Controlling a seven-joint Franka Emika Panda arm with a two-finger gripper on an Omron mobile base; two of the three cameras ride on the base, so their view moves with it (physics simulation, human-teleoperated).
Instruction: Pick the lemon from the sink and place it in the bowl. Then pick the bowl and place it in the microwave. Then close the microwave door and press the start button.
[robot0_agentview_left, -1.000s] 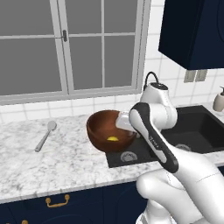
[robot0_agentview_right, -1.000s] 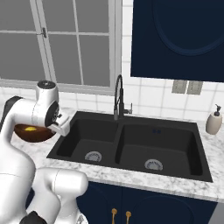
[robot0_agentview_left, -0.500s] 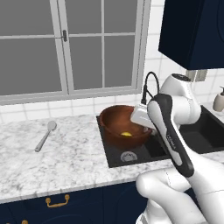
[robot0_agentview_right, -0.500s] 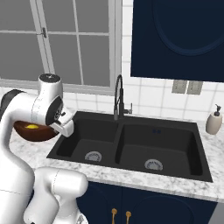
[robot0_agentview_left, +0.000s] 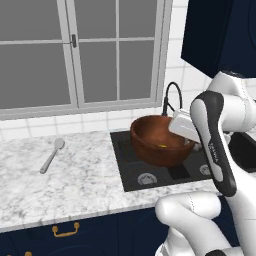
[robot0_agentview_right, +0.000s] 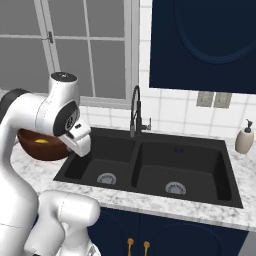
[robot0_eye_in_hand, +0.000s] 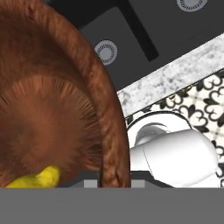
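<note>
One lemon lies inside the bowl, low on its floor. In the hand view the lemon sits at 7 o'clock in the bowl. The end effector is clamped on the bowl's rim at its 3 o'clock side in the left base view. The bowl hangs in the air, up off the worktop, over the left basin of the sink. Under the bowl a round drain shows in the black basin. A black faucet stands behind the sink, at 12 o'clock from the basins. A spoon lies on the worktop, well apart from the bowl, at its 9 o'clock. A soap bottle stands on the worktop at the sink's 3 o'clock end.
</note>
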